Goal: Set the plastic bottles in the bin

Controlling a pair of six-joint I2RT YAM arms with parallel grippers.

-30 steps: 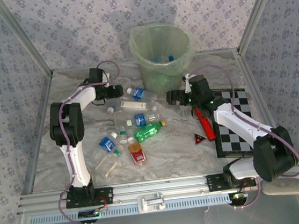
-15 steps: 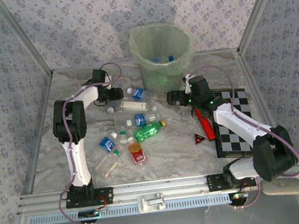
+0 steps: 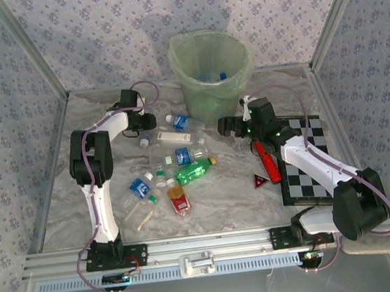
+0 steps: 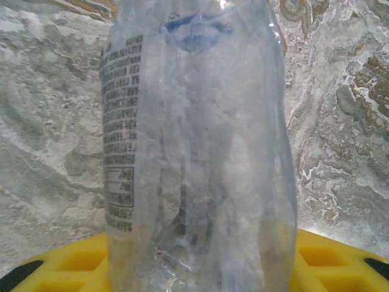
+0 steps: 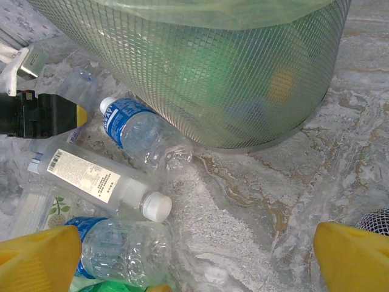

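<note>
A clear crinkled plastic bottle [image 4: 200, 146] with small printed text stands between my left gripper's [image 4: 197, 267] yellow fingers [image 4: 55, 267], which are closing on it. From above, that left gripper [image 3: 148, 121] lies low on the table, left of the bin [image 3: 211, 67]. More plastic bottles lie between the arms: a blue-labelled one [image 3: 178, 122], a white-labelled one [image 3: 173, 137], a green one [image 3: 195, 172] and an orange-red one [image 3: 179, 201]. My right gripper [image 3: 222, 126] is open and empty by the bin's base [image 5: 213, 73], its fingers [image 5: 36, 255] wide apart to the right of the blue-labelled bottle [image 5: 137, 131].
A red cylinder tube [image 3: 267, 162] and a small red triangle [image 3: 260, 179] lie beside a checkerboard mat [image 3: 309, 161] under the right arm. Metal frame rails and patterned walls enclose the marbled table. Bare tabletop [image 5: 255, 213] shows between the right fingers.
The left gripper slid slightly right toward the bottles and is closing its jaws on the clear bottle. The right arm has barely moved and stays open.
</note>
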